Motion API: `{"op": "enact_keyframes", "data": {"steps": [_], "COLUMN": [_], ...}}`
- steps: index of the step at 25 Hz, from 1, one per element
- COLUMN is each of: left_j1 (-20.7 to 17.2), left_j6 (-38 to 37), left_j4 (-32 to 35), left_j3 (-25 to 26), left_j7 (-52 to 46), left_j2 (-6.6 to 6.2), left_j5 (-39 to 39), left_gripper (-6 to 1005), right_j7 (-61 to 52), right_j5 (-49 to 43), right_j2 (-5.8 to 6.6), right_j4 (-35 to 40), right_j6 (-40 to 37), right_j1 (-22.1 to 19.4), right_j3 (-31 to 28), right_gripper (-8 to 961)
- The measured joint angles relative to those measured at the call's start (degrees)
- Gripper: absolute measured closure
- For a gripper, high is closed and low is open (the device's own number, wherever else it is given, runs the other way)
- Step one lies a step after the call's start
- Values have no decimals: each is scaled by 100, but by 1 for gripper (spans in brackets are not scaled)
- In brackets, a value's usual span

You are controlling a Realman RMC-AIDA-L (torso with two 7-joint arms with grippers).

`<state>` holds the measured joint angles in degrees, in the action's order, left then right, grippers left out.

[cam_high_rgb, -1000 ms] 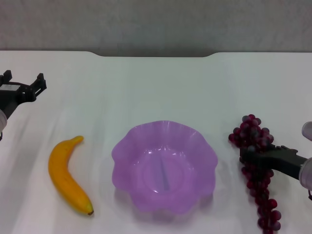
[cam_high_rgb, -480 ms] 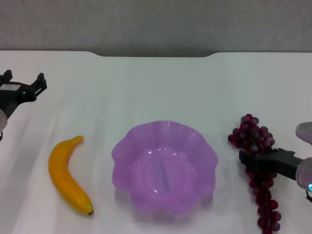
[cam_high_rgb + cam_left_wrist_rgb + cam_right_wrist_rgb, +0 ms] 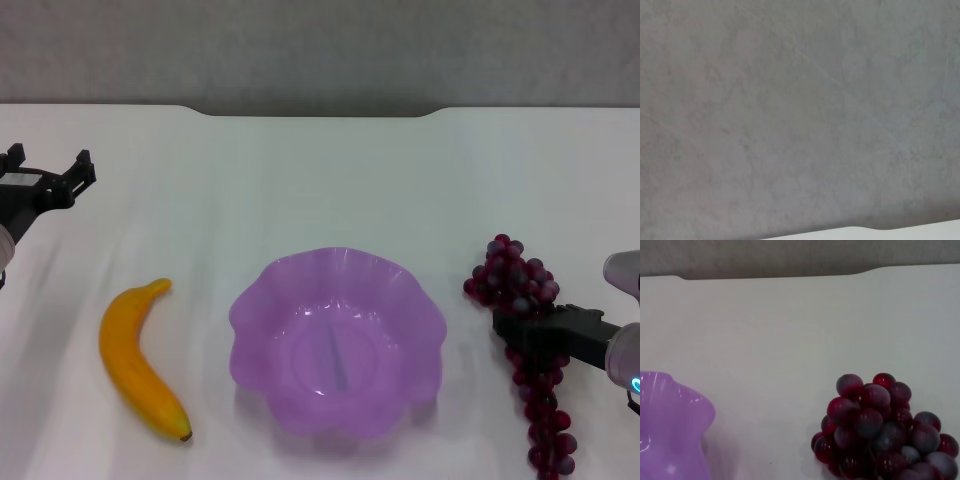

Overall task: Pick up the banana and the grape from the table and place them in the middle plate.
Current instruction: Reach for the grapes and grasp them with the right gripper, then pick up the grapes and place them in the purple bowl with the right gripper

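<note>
My right tool (image 3: 507, 322) is clenched on the grape (image 3: 520, 300), right of the middle plate (image 3: 336, 341); bare worktop (image 3: 320, 180) separates them. The bunch's top has nudged slightly toward the plate. Left tool (image 3: 48, 172): released.

Since a second ago my right gripper (image 3: 515, 325) has slid a little lower across the grape (image 3: 522, 340), nearer my body, while keeping to the side of the bunch away from the middle plate (image 3: 337, 342). The far, bulky end of the grape has shifted slightly toward the middle plate and farther from me, so more of it now shows beyond my fingers. My wrist has moved a touch toward the middle plate.
</note>
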<state>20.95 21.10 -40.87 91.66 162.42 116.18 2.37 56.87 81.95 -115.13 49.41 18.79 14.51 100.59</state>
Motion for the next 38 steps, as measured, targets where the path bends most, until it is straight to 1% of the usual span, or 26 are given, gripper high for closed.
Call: {"op": "enact_keyframes", "data": {"steps": [9, 20, 22, 33, 38], "left_j1": [15, 16, 15, 9, 11], "left_j6": [0, 0, 0, 0, 0], "left_j4": [21, 42, 44, 34, 28], "left_j3": [0, 0, 0, 0, 0], "left_j7": [0, 0, 0, 0, 0], "left_j2": [0, 0, 0, 0, 0], "left_j5": [0, 0, 0, 0, 0], "left_gripper": [121, 121, 121, 121, 121], "right_j7": [0, 137, 143, 149, 149], "right_j5": [-70, -32, -30, -26, -28], "right_j2": [11, 5, 3, 0, 0], "right_j4": [-130, -37, -31, -44, -17], "right_j6": [-61, -95, -95, -95, -96], "right_j1": [80, 44, 42, 62, 47], "right_j3": [9, 27, 25, 31, 28], "right_gripper": [284, 322, 370, 447, 450]}}
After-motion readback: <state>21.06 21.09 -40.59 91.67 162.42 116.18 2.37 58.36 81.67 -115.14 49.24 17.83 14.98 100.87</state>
